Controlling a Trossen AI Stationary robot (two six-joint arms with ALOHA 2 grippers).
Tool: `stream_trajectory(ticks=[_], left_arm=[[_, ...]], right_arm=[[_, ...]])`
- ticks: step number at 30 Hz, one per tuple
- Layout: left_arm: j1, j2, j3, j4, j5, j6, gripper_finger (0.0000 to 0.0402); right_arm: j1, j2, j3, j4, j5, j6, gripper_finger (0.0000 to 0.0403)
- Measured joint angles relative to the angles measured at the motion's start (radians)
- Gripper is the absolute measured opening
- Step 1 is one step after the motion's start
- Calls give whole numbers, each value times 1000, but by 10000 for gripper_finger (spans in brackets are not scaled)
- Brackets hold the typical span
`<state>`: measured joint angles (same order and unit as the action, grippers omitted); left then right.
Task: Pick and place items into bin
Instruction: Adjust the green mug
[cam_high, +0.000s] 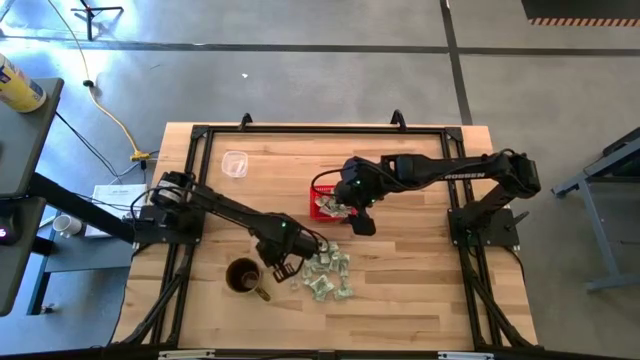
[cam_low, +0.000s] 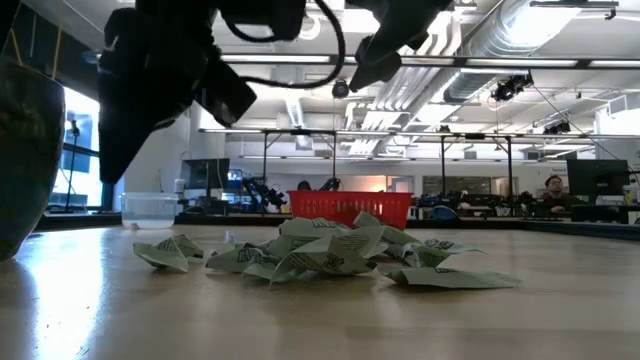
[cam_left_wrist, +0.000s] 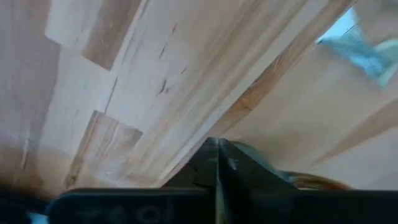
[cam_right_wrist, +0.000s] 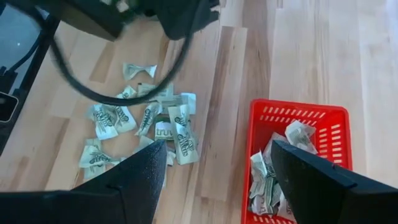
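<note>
Several pale green-and-white packets (cam_high: 328, 272) lie in a loose pile on the wood table, seen also in the low view (cam_low: 320, 250) and the right wrist view (cam_right_wrist: 149, 124). The red basket (cam_high: 320, 192) stands beyond them and holds a few packets (cam_right_wrist: 273, 174). My left gripper (cam_high: 283, 268) hangs just left of the pile, pointing steeply down over bare wood. Its fingers (cam_left_wrist: 217, 163) are shut with nothing showing between them. My right gripper (cam_right_wrist: 217, 180) stands open above the basket's near-right part, with nothing between its fingers.
A brown mug (cam_high: 243, 275) stands close to my left gripper, on its left. A clear plastic cup (cam_high: 235, 163) sits at the far left of the table. One packet (cam_left_wrist: 360, 46) lies apart on the wood ahead of my left gripper.
</note>
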<state>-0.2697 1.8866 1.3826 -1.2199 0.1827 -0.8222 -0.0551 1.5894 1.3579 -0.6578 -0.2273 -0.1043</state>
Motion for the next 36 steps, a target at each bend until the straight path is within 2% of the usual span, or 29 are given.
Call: stream_trajectory(ticks=[5, 11, 15, 26, 31, 33, 36], left_arm=[[-11, 0, -48, 24, 70, -15, 25], [-56, 0, -66, 23, 121, -59, 73], [-94, -1, -65, 25, 116, -94, 84], [-172, -1, -129, 106, 123, -223, 38], [-184, -1, -130, 105, 122, -284, 37], [-179, -1, -104, 115, 100, -277, 47], [-147, -1, -42, 185, -28, -257, 64]], right_arm=[[2, 0, 0, 18, 1, 17, 279], [2, 0, 0, 46, 12, 18, 279], [2, 0, 0, 47, 12, 18, 279], [5, 0, 0, 46, 12, 21, 279], [10, 0, 0, 45, 12, 21, 279], [12, 0, 0, 45, 12, 20, 279], [12, 0, 0, 46, 13, 19, 279]])
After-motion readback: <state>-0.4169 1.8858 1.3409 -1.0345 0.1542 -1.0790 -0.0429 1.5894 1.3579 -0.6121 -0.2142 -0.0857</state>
